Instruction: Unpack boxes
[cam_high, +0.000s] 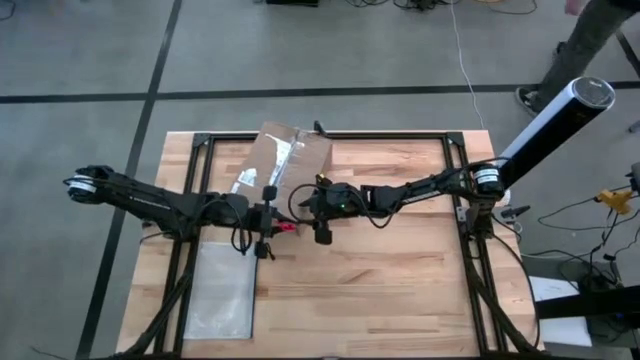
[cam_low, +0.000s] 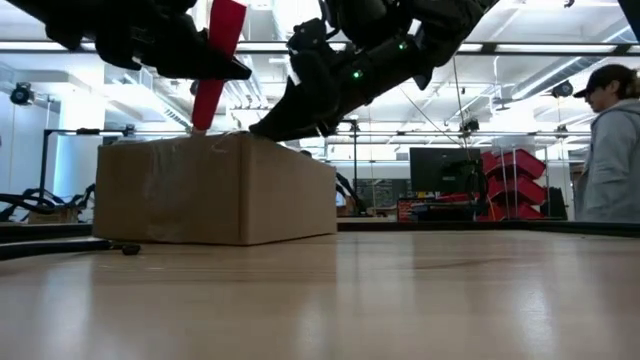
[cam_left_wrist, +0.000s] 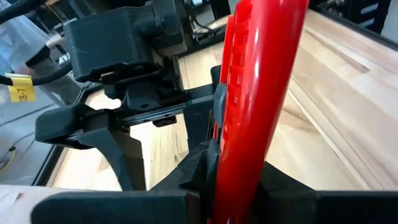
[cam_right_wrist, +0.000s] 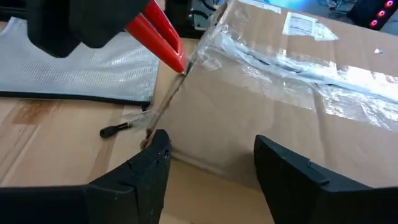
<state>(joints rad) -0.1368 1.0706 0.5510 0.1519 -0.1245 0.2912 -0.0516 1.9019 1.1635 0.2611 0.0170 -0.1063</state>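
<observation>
There was one brown box (cam_high: 285, 160) on one wooden table (cam_high: 400, 270). There was one red knife (cam_right_wrist: 158, 34) and one flat see-through pouch (cam_high: 222, 292). Two robot arms were there, each with one gripper: the left gripper (cam_high: 266, 222) and the right gripper (cam_right_wrist: 211, 168). One person (cam_low: 608, 150) stood behind.
</observation>
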